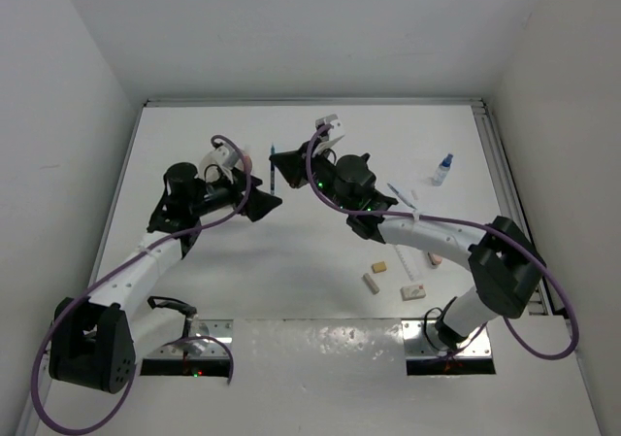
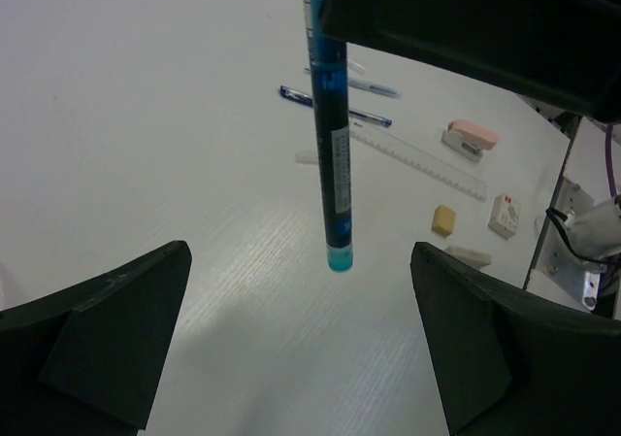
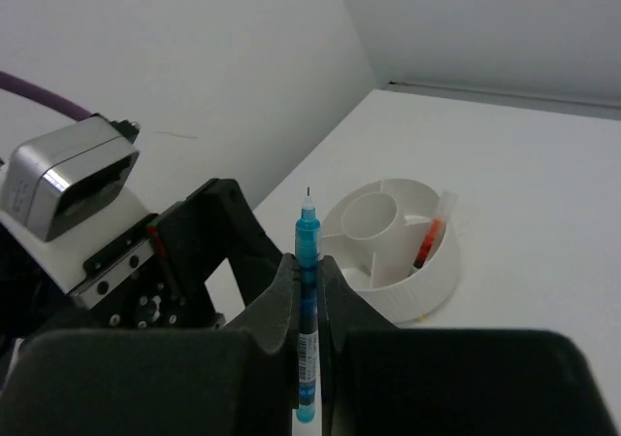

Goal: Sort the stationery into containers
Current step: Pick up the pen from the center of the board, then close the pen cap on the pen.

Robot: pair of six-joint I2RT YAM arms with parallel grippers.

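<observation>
Between the right fingers (image 3: 275, 305), blue pen (image 3: 308, 261) is clamped upright, tip up. Left fingers (image 2: 107, 329) are spread wide either side of the pen's lower end, clear of it. Beyond the right fingertips the white tub (image 3: 427, 285) sits on the counter (image 3: 543, 213), red-orange pen (image 3: 428, 240) leaning in an outer compartment.
</observation>
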